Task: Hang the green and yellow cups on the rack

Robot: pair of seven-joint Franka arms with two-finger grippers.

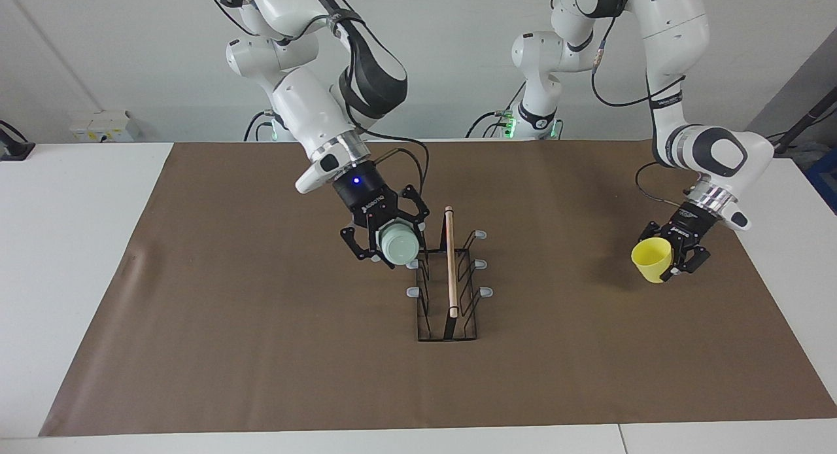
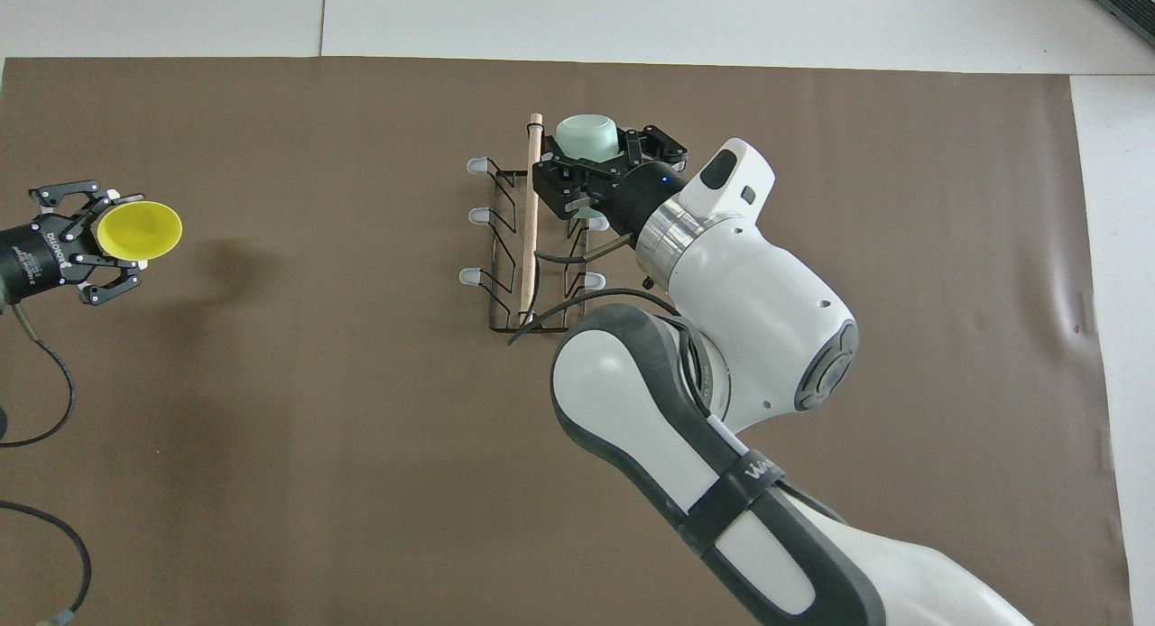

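Plainly, tapered green cup (image 1: 400, 243), wire rack (image 1: 448, 290)

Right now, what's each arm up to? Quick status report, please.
Right gripper shut on green cup, at rack prongs. Left gripper shut on yellow cup, over mat, lifting it. Nothing in the way.
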